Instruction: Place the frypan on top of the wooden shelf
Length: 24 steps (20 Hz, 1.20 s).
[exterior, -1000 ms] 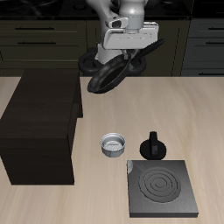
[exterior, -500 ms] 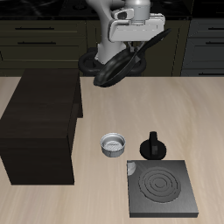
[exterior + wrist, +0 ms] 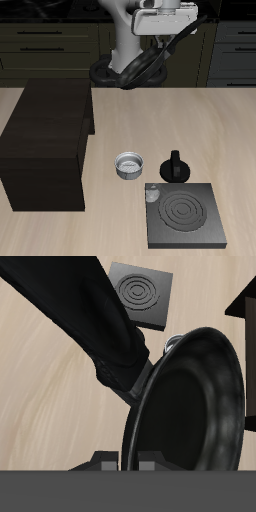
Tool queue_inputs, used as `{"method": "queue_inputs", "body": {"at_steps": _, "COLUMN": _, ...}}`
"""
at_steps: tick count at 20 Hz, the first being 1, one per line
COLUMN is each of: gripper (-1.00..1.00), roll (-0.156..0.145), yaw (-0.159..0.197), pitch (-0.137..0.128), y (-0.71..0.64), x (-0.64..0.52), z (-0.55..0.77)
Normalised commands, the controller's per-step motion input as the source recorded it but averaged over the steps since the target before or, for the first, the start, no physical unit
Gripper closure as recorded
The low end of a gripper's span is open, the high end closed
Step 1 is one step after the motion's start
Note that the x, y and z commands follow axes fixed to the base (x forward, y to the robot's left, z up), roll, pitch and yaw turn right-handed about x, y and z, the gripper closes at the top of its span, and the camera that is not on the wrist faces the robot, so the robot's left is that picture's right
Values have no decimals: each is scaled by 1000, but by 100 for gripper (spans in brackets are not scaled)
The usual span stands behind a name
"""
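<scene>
My gripper [image 3: 167, 30] is high above the back of the table and is shut on the rim of the black frypan [image 3: 140, 68]. The pan hangs tilted below it in the air, beyond the back corner of the wooden shelf [image 3: 45, 140] and not over its flat top. In the wrist view the frypan [image 3: 190, 406] fills most of the frame, its handle [image 3: 80, 306] runs across it, and a corner of the shelf [image 3: 245, 301] shows at the edge. My fingertips [image 3: 100, 461] are only partly visible.
A small grey pot [image 3: 130, 165], a black knobbed object [image 3: 175, 168] and the flat black stove plate [image 3: 183, 215] sit on the table near the front, beside the shelf. The stove plate also shows in the wrist view [image 3: 142, 291]. Dark drawer cabinets [image 3: 60, 45] line the back.
My gripper has risen with the frypan and shifted sideways, away from the shelf. The pan hangs higher and more steeply tilted than before.
</scene>
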Motion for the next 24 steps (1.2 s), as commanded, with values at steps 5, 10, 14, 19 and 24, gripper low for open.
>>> {"method": "queue_inputs", "body": {"at_steps": 5, "gripper": 100, "roll": -43, "yaw": -33, "pitch": -34, "y": 116, "x": -5, "z": 461}}
{"method": "queue_inputs", "body": {"at_steps": 10, "gripper": 100, "roll": -36, "yaw": -38, "pitch": 12, "y": -50, "x": 87, "z": 235}}
{"method": "queue_inputs", "body": {"at_steps": 14, "gripper": 100, "roll": -45, "yaw": -43, "pitch": 24, "y": -191, "x": 173, "z": 215}}
{"method": "queue_inputs", "body": {"at_steps": 19, "gripper": 100, "roll": -62, "yaw": -24, "pitch": 20, "y": -287, "x": 250, "z": 210}}
{"method": "queue_inputs", "body": {"at_steps": 24, "gripper": 100, "roll": -90, "yaw": -39, "pitch": -8, "y": -354, "x": 225, "z": 331}}
